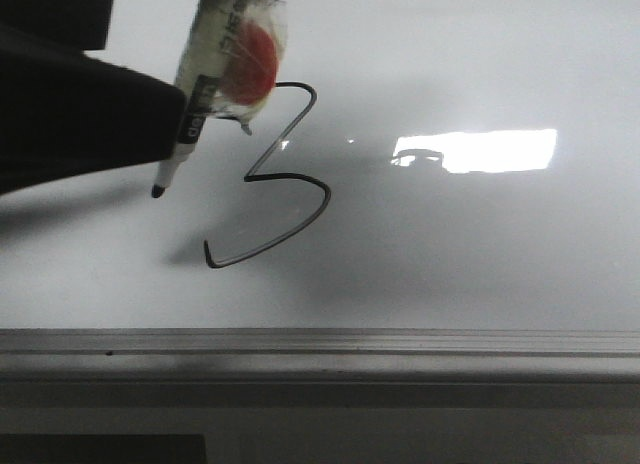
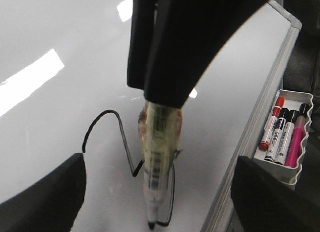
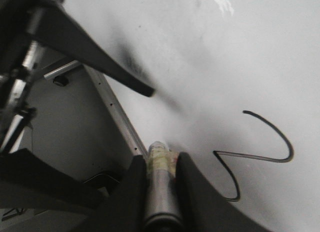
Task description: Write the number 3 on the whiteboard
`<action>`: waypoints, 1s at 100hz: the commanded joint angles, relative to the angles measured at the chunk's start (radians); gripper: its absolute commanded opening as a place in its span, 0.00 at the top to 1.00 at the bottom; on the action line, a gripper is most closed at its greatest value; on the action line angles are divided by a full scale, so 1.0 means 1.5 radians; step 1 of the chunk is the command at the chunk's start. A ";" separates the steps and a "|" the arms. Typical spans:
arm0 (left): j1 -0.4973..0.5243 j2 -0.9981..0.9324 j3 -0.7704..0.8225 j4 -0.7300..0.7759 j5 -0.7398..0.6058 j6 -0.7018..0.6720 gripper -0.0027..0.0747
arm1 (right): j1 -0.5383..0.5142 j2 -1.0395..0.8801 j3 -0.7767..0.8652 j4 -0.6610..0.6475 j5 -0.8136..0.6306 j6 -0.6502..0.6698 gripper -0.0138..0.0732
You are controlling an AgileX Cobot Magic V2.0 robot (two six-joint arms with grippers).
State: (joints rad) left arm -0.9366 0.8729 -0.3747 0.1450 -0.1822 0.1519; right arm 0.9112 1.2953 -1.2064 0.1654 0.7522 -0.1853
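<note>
A black two-finger gripper [image 3: 161,184] at the bottom of the right wrist view has its fingers [image 3: 192,192] clamped snug on the barrel of a clear-wrapped black-tipped marker pen [image 1: 205,94]. In the front view that pen slants down from the top edge to the upper left, an orange-red patch under its wrap, its tip just above the large glossy white-grey whiteboard [image 1: 480,254] and a little left of the ink. The thin black hand-drawn number 3 [image 1: 275,179] sits left of centre in the front view, its angular top beside the pen and its long lower curve sweeping down-left. At the right edge of the left wrist view, a white ridged tray [image 2: 295,137] holds red, black and pink markers, beyond the board's grey metal rail [image 2: 250,142]. The dark fingers at the bottom corners of the left wrist view belong to my left arm, those above holding the pen to my right.
</note>
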 commanded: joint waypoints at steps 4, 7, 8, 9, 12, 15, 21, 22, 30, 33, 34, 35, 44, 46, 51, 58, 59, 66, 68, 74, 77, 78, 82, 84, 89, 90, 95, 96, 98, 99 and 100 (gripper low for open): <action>-0.005 0.046 -0.023 -0.036 -0.089 -0.007 0.31 | 0.021 -0.020 -0.021 0.003 -0.037 -0.008 0.92; -0.005 0.055 -0.023 -0.040 -0.089 -0.007 0.33 | 0.025 -0.023 -0.021 0.003 -0.038 -0.008 0.92; -0.005 0.058 -0.023 -0.044 -0.089 -0.007 0.33 | 0.025 -0.023 -0.021 0.003 -0.038 -0.008 0.92; -0.005 0.062 -0.023 -0.045 -0.089 -0.007 0.34 | 0.026 -0.023 -0.021 0.003 -0.038 -0.008 0.92; -0.005 0.069 -0.023 -0.056 -0.089 -0.007 0.37 | 0.026 -0.025 -0.021 0.003 -0.038 -0.008 0.92; -0.005 0.075 -0.023 -0.067 -0.089 -0.007 0.40 | 0.026 -0.025 -0.021 0.003 -0.036 -0.008 0.92; -0.005 0.082 -0.023 -0.090 -0.090 -0.007 0.50 | 0.026 -0.025 -0.021 0.003 -0.030 -0.008 0.92; -0.005 0.082 -0.023 -0.097 -0.090 -0.007 0.51 | 0.026 -0.025 -0.021 0.003 -0.029 -0.008 0.92; -0.005 0.082 -0.023 -0.102 -0.092 -0.007 0.75 | 0.026 -0.025 -0.021 0.003 -0.023 -0.008 0.92; -0.005 0.082 -0.023 -0.102 -0.092 -0.007 0.84 | 0.026 -0.025 -0.021 0.003 -0.022 -0.008 0.92; -0.005 0.082 -0.023 -0.102 -0.092 -0.007 0.89 | 0.026 -0.025 -0.021 0.003 -0.022 -0.008 0.92; -0.005 0.082 -0.023 -0.102 -0.092 -0.007 0.91 | 0.026 -0.025 -0.021 0.003 -0.022 -0.008 0.92; -0.005 0.082 -0.023 -0.097 -0.092 -0.007 0.99 | 0.026 -0.025 -0.021 0.003 -0.025 -0.008 0.92; -0.005 0.082 -0.023 -0.097 -0.092 -0.007 0.99 | 0.026 -0.025 -0.021 0.003 -0.025 -0.008 0.92; -0.005 0.082 -0.023 -0.097 -0.092 -0.007 0.99 | 0.026 -0.025 -0.021 0.003 -0.026 -0.008 0.92; -0.005 0.082 -0.023 -0.097 -0.092 -0.007 0.99 | 0.026 -0.025 -0.021 0.003 -0.033 -0.008 0.92; -0.005 0.082 -0.023 -0.097 -0.092 -0.007 0.99 | 0.026 -0.025 -0.021 0.003 -0.034 -0.008 0.91; -0.005 0.082 -0.023 -0.100 -0.089 -0.007 0.99 | 0.026 -0.025 -0.021 0.003 -0.039 -0.010 0.87; -0.005 0.082 -0.023 -0.103 -0.088 -0.007 0.99 | 0.026 -0.025 -0.021 0.003 -0.039 -0.013 0.83; -0.005 0.082 -0.023 -0.110 -0.081 -0.007 0.99 | 0.026 -0.025 -0.021 0.003 -0.039 -0.023 0.65; -0.005 0.082 -0.023 -0.117 -0.076 -0.009 0.99 | 0.026 -0.025 -0.021 0.000 -0.042 -0.023 0.54; -0.005 0.082 -0.023 -0.122 -0.074 -0.009 0.99 | 0.025 -0.025 -0.021 0.000 -0.042 -0.023 0.51; -0.005 0.082 -0.023 -0.142 -0.071 -0.013 0.99 | 0.023 -0.025 -0.021 -0.006 -0.045 -0.023 0.35; -0.005 0.082 -0.023 -0.153 -0.067 -0.013 0.99 | 0.022 -0.025 -0.021 -0.011 -0.046 -0.023 0.27; -0.005 0.082 -0.023 -0.211 -0.056 -0.013 0.99 | 0.022 -0.029 -0.021 -0.031 -0.048 -0.023 0.14; -0.005 0.082 -0.023 -0.220 -0.052 -0.013 0.99 | 0.021 -0.028 -0.021 -0.036 -0.048 -0.023 0.13; -0.005 0.082 -0.023 -0.300 -0.035 -0.013 0.99 | 0.016 -0.034 -0.021 -0.041 -0.046 -0.022 0.09; -0.005 0.082 -0.023 -0.313 -0.032 -0.013 0.99 | 0.014 -0.036 -0.021 -0.041 -0.046 -0.022 0.09; -0.005 0.082 -0.023 -0.355 -0.024 -0.013 0.99 | 0.012 -0.039 -0.021 -0.041 -0.046 -0.022 0.09; -0.004 0.082 -0.023 -0.384 -0.020 -0.013 0.99 | 0.011 -0.039 -0.021 -0.041 -0.046 -0.022 0.09; -0.004 0.082 -0.023 -0.398 -0.018 -0.013 0.99 | 0.009 -0.041 -0.021 -0.041 -0.045 -0.022 0.09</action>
State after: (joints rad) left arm -0.9420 1.0041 -0.3768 -0.2291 -0.1799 0.1480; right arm 0.9426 1.2826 -1.2064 0.1244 0.7365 -0.2034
